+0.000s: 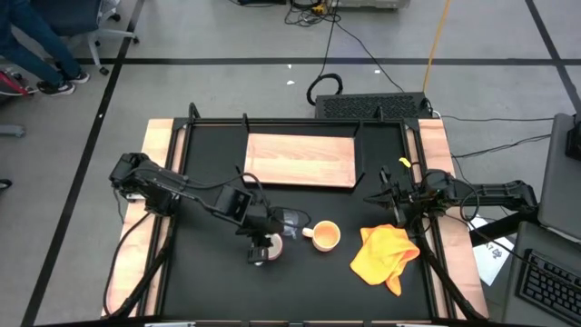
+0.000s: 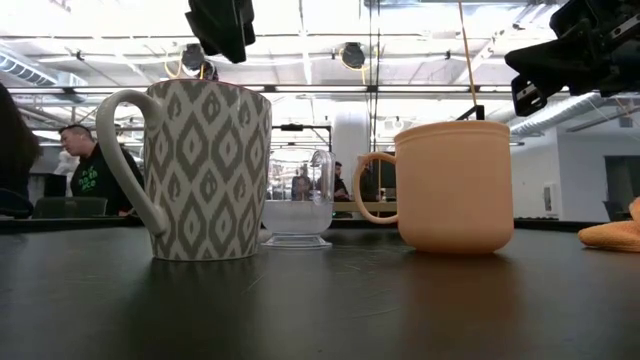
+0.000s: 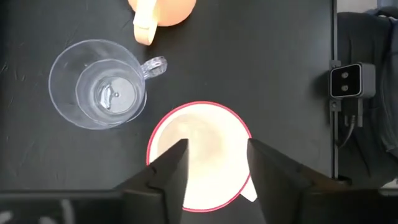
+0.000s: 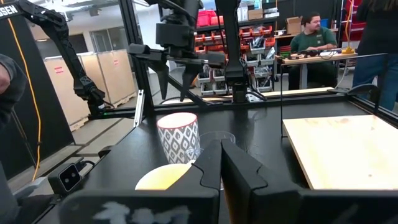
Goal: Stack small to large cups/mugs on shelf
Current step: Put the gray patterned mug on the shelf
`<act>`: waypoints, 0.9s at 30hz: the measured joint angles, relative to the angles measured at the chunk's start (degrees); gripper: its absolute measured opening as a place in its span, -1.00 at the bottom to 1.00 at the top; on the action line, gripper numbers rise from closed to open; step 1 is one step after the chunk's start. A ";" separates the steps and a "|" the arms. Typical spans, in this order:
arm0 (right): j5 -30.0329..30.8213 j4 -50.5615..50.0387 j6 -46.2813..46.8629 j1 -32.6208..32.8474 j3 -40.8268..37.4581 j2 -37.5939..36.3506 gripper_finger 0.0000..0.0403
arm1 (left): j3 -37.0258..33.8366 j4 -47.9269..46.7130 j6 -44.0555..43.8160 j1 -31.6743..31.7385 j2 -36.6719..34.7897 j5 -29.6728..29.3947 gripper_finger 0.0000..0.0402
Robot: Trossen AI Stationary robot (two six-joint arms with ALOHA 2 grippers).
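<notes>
The patterned white mug [image 2: 205, 170] stands upright on the black table [image 1: 209, 282], just beside the clear glass cup [image 3: 99, 93], with the orange mug [image 1: 326, 236] on the cup's other side. My left gripper [image 3: 214, 165] hangs directly above the white mug, fingers spread. The shelf [image 1: 300, 161] lies bare farther back. My right gripper [image 4: 221, 163], fingers pressed together, waits behind the yellow cloth [image 1: 386, 256].

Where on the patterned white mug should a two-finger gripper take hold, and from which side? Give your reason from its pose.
Grip the rim wall of the white mug from straight above, one finger inside and one outside. It stands upright with its mouth open, and the left gripper hovers open over it. Stay off the side facing the glass cup, which stands close by.
</notes>
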 joint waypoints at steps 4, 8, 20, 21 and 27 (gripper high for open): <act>0.00 -0.01 0.01 0.00 0.00 0.00 -1.00 | 0.00 -0.66 -0.69 0.16 0.00 -0.02 0.06; 0.00 0.00 0.02 0.00 0.00 0.00 -1.00 | 0.00 -0.80 -1.08 0.16 0.00 -0.02 0.24; 0.00 -0.04 0.02 -0.01 0.00 0.00 -1.00 | 0.00 -1.10 -0.86 0.16 0.00 -0.02 0.39; 0.00 -0.04 0.02 0.00 0.00 0.00 -1.00 | 0.00 -1.10 -0.86 0.16 0.00 -0.03 0.40; 0.00 -0.04 0.02 -0.01 0.00 0.00 -1.00 | -0.03 -3.70 0.13 0.16 0.78 -2.95 0.40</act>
